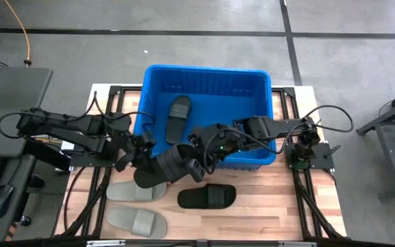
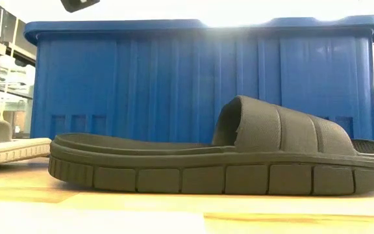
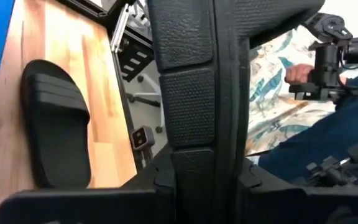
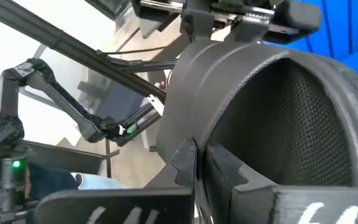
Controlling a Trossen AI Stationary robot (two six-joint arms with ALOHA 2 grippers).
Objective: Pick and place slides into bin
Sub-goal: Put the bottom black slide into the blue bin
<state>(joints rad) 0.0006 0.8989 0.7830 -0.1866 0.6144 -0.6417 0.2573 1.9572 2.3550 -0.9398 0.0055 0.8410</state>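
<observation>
From overhead I see both dark arms meeting over the wooden table point(image 1: 252, 206), just in front of the large bright blue ribbed plastic bin point(image 1: 158, 74). Between them hangs a black flat rubber slide sandal point(image 1: 162, 167), lifted off the tabletop. The left gripper point(image 1: 141, 152) is clamped on one end of it: my left wrist camera shows its fingers point(image 3: 191, 180) pinched tight on the sandal's edge, which fills most of that view. The right gripper point(image 1: 199, 159) is closed on the same sandal's strap, its fingertips point(image 4: 194, 163) meeting at the strap's rim; overhead, cabling and the arms hide the exact contact.

One black slide point(image 1: 178, 116) lies inside the bin. Another black slide point(image 1: 207, 197) rests on the table near the front, and it blocks most of the low view. Two light grey slides point(image 1: 136, 191) lie at the front left, the farther one partly covered by the held sandal. I cannot find a sixth sandal.
</observation>
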